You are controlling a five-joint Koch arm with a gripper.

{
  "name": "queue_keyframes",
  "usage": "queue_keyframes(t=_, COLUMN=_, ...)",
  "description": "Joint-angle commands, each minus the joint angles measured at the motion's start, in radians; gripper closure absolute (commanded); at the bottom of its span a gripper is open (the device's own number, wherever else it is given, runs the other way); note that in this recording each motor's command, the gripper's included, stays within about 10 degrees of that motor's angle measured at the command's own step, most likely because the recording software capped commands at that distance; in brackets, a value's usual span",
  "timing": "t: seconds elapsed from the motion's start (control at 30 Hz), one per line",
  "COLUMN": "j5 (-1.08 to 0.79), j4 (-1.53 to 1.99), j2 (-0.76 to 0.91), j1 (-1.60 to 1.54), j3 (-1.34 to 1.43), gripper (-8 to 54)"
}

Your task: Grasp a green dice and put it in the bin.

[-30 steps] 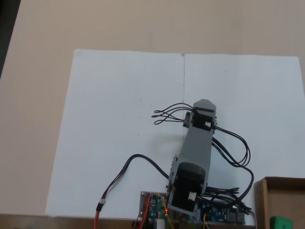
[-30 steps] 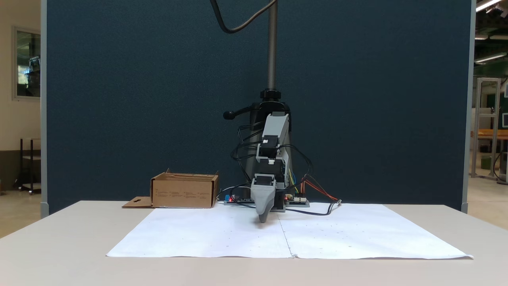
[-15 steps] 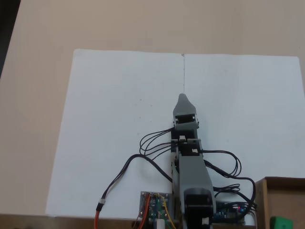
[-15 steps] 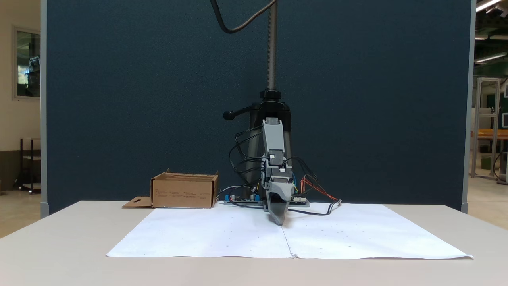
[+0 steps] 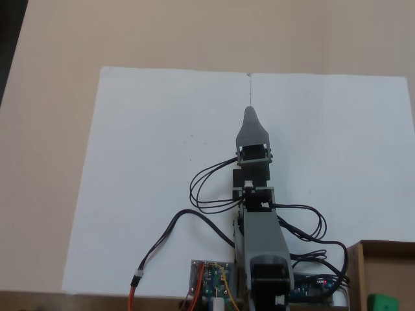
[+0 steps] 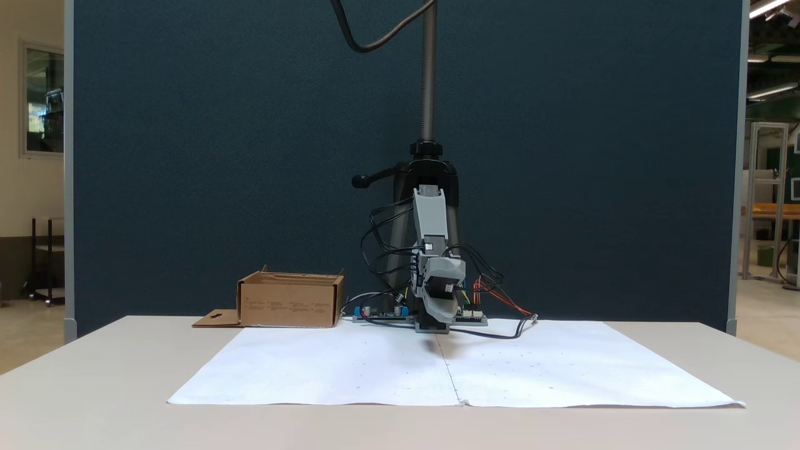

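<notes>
The green dice [image 5: 381,302] lies inside the bin [image 5: 363,272] at the bottom right corner of a fixed view. From the front, the bin [image 6: 290,301] is a brown cardboard box at the back left, and its walls hide the dice. The gripper [image 5: 249,120] reaches out over the middle seam of the white paper, far from the bin, showing a single grey pointed tip from above. Seen from the front, the gripper [image 6: 439,309] hangs a little above the paper with its jaws lying one behind the other. Nothing shows in it.
A white paper sheet [image 5: 142,168] covers the beige table [image 5: 58,97]. Circuit boards [image 5: 209,280] and loose cables [image 5: 162,240] sit at the arm's base. A black stand [image 6: 428,94] and a dark blue partition [image 6: 219,156] rise behind it.
The arm swung to the paper's centre line, then stretched a bit further forward and lifted its tip off the sheet. The dice stayed in the bin.
</notes>
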Motion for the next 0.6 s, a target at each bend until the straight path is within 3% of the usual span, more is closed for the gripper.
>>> queue_keyframes(t=0.0, j5=-0.012, j4=-0.171, j2=0.106, j1=0.000, j3=0.071, gripper=1.2)
queue_keyframes(t=0.57, j5=-0.011, j4=-0.472, j2=0.106, j1=-0.035, j3=0.071, gripper=1.1)
